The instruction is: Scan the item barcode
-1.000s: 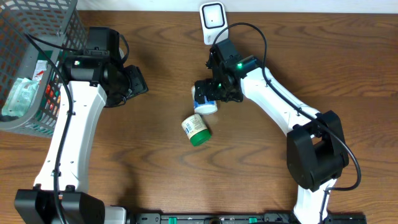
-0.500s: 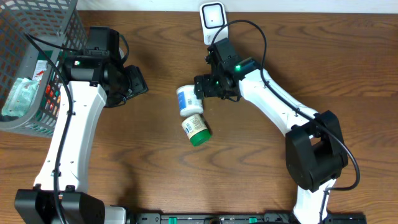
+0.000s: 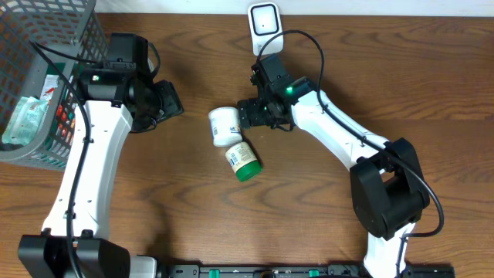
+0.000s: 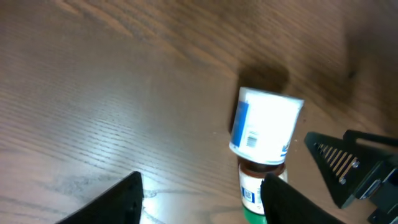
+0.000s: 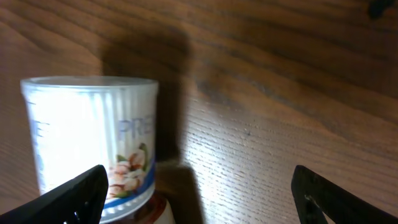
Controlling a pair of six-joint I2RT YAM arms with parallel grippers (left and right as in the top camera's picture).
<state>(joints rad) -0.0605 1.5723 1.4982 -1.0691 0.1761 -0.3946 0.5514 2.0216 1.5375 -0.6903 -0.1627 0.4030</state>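
Note:
A white tub (image 3: 225, 126) with a blue-printed label rests on the wood, touching the end of a green-capped bottle (image 3: 243, 161) that lies on its side. My right gripper (image 3: 248, 116) stands open just right of the tub, with bare wood between its fingers. In the right wrist view the tub (image 5: 93, 137) fills the left side beside the gripper (image 5: 205, 199). The left wrist view shows the tub (image 4: 264, 127) with a small barcode on its side and the bottle (image 4: 252, 193) below it. My left gripper (image 3: 166, 104) is open, well to the tub's left. The white scanner (image 3: 263, 22) stands at the far edge.
A grey wire basket (image 3: 38, 77) holding packets sits at the far left, behind my left arm. The right arm's cable loops over the table near the scanner.
The tub has left my right gripper and moved left across the table to rest by the bottle. The right gripper shifted slightly left. The left arm has stayed put.

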